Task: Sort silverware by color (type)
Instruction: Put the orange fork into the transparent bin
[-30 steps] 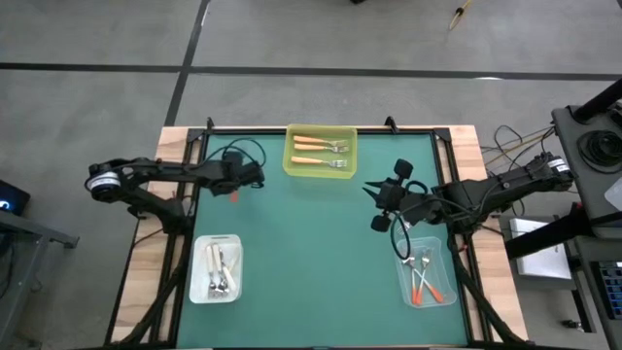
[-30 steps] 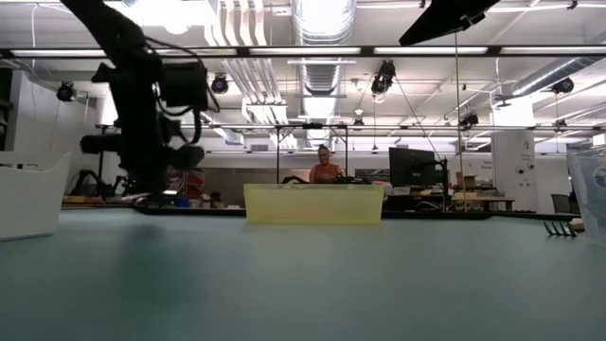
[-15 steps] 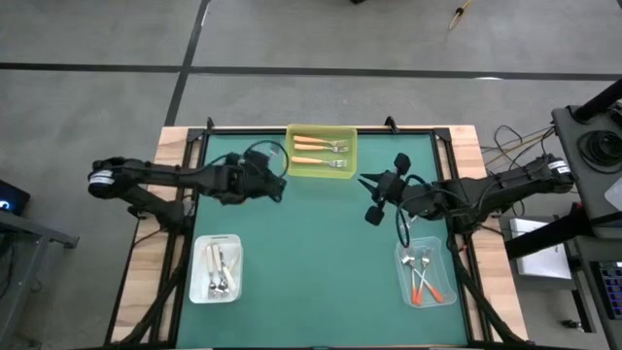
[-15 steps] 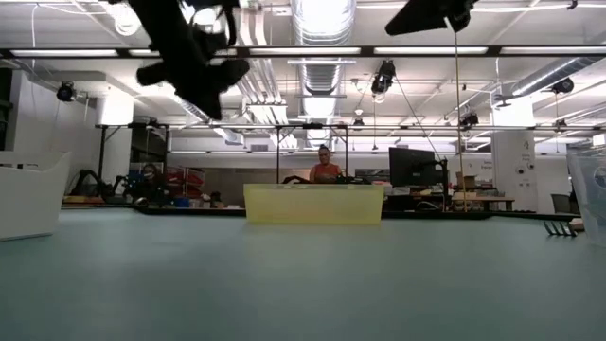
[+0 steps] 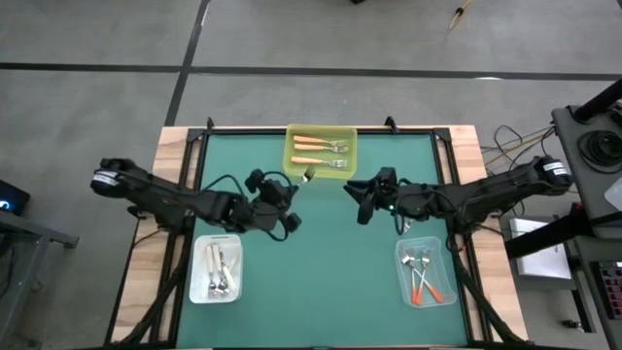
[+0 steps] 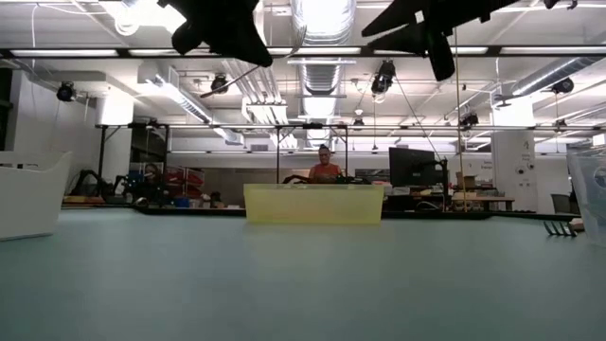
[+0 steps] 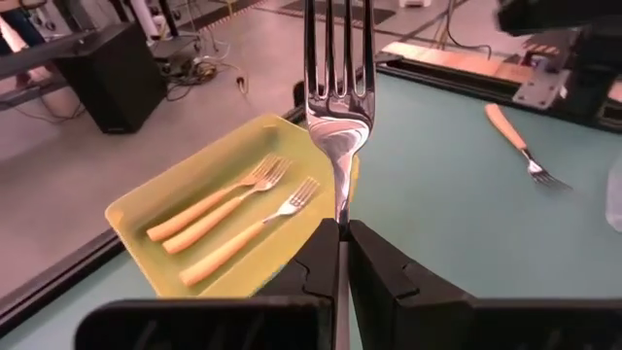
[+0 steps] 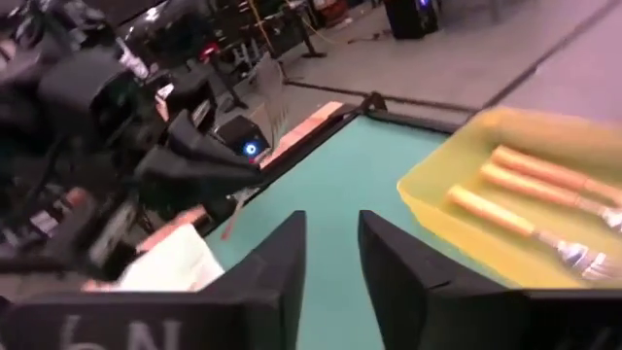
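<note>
The left gripper (image 5: 288, 194) is clamped on a fork (image 7: 337, 107), tines toward the yellow tray (image 5: 292, 160) at 12 o'clock, seemingly to drop it there. The right gripper (image 5: 362, 197), fingers apart and empty, hovers centre.

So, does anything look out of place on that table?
Yes: one orange-handled fork lies loose on the green mat, not in the yellow tray with the others. The left fingers pinch a second fork.
</note>
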Tool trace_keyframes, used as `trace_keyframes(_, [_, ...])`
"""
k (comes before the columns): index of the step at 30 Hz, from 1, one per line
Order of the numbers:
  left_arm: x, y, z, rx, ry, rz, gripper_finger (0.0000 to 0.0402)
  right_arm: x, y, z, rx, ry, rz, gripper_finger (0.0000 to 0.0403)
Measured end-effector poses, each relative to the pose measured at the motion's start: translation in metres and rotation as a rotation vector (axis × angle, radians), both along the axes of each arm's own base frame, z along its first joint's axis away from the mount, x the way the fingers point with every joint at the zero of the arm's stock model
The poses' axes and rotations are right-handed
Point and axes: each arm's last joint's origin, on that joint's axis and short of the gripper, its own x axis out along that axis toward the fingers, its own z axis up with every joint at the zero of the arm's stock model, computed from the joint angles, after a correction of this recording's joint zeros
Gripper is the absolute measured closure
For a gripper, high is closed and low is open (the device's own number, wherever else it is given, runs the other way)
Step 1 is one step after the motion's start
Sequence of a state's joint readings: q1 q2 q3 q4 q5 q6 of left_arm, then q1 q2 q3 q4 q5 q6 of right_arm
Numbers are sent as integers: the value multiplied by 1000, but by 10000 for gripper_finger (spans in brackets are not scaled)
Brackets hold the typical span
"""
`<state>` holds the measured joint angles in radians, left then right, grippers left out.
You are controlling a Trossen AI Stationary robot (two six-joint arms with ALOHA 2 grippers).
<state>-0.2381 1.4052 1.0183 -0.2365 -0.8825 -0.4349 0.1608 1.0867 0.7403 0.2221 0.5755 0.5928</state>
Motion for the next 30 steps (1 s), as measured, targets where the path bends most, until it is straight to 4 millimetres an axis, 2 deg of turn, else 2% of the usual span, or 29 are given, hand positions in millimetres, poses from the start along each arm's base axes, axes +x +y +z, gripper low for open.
trace_keyframes(7, [14,-4,-21,-8,50,-16,402,21,1,-10,30,-50,-97,235])
trace_keyframes(12, [19,-3,-27,-5,60,-14,402,36,2,-18,33,-96,-115,194])
trace_keyframes(20, [24,1,-22,5,22,-23,401,57,3,-32,81,-104,-132,182])
trace_keyframes(30, [27,3,-21,-2,3,-42,401,87,4,-17,24,-115,-187,182])
